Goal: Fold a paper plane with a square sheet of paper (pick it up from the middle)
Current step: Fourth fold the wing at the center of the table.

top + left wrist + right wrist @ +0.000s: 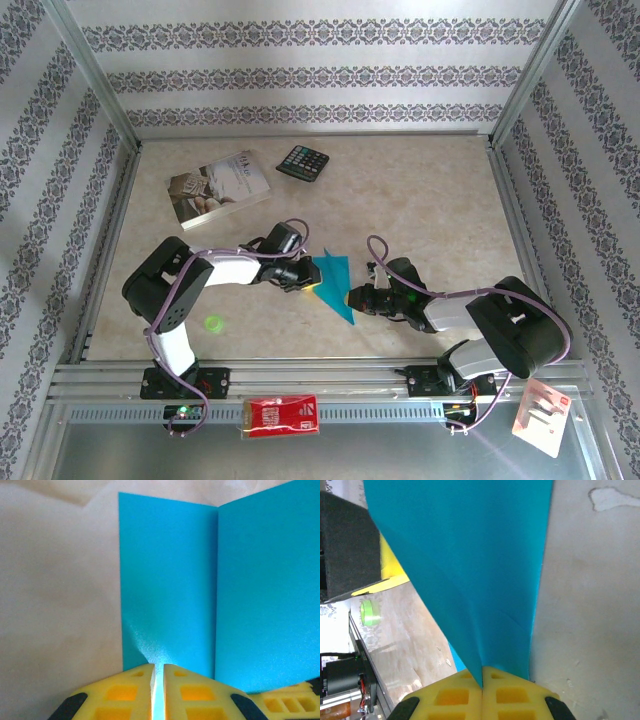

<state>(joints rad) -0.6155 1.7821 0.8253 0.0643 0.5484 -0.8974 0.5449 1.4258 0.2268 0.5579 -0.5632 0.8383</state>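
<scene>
Lying toward the far wall in the overhead view were a pale book (220, 188) and a black calculator (303, 162), both well apart from the arms. A small green ring (213, 323) sat on the table (430, 200) near the left arm's base. A red packet (281, 415) rested on the front rail, and a white-and-red packet (545, 415) lay by the right corner. The blue paper (338, 285), folded to a point, was in the middle between the two arms. The left gripper (308, 284) met its left edge and the right gripper (352, 297) its right edge.

From the left wrist, the paper stood opened like a book, with one upright crease and bare table to its left. The yellow fingers (125, 692) were nearly together, with a thin pale strip of the paper showing between them.

From the right wrist, the yellow pads (455, 695) were pressed tight on the paper's fold, and the sheet rose and widened away from them. The left gripper's black and yellow body stood behind the sheet at the left. The green ring lay on the table below it.
</scene>
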